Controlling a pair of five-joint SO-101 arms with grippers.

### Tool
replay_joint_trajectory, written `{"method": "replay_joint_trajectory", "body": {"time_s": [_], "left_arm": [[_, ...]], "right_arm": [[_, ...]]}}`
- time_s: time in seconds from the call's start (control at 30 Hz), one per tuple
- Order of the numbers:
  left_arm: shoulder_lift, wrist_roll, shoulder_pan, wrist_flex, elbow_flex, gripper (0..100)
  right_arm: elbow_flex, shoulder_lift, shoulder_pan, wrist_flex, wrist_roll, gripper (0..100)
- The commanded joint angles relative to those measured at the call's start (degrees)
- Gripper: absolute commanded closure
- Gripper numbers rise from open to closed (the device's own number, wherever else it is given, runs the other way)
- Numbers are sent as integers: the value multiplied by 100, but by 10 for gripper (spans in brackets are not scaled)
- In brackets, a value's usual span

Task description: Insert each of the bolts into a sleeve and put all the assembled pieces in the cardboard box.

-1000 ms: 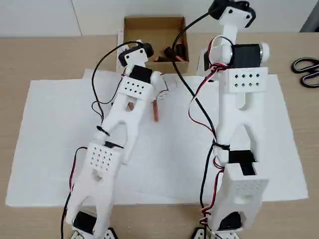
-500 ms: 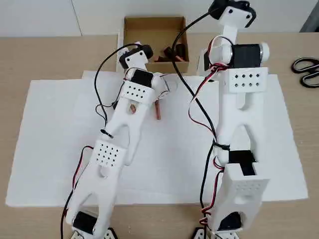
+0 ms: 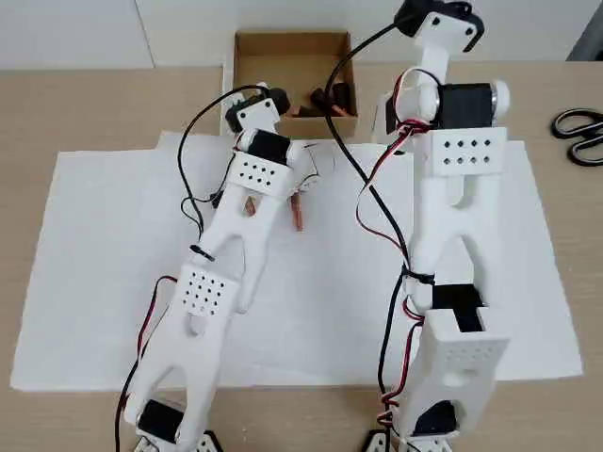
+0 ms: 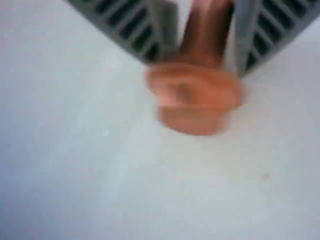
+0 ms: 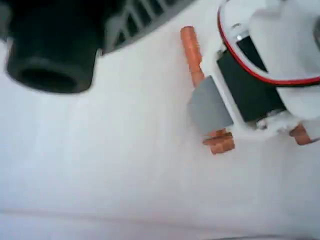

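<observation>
Left fingers point(image 4: 120, 30) pinch a stiff, probably slippery copper bolt point(image 4: 192, 100) behind its head; right fingers point(image 5: 140, 17) clamp a black sleeve point(image 5: 50, 50).

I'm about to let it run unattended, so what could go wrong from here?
The left gripper pinches the bolt by its shank alone, so it could tilt or slip when pushed. The sleeve at the right gripper is apart from the bolt and not lined up, so the tip may catch its rim.
</observation>
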Motion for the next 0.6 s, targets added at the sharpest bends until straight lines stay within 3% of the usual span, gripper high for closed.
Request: {"method": "replay_joint_trajectory", "body": {"time_s": [0.0,0.23,0.57], "left_arm": [[-70,18,-18,141,-127,995],[-70,18,0,167,-224,995],[-70,-492,26,905,-2149,995]], "right_arm": [[-26,-453,22,13,18,995],[-26,-453,22,13,18,995],[-26,-479,13,4,35,995]]}}
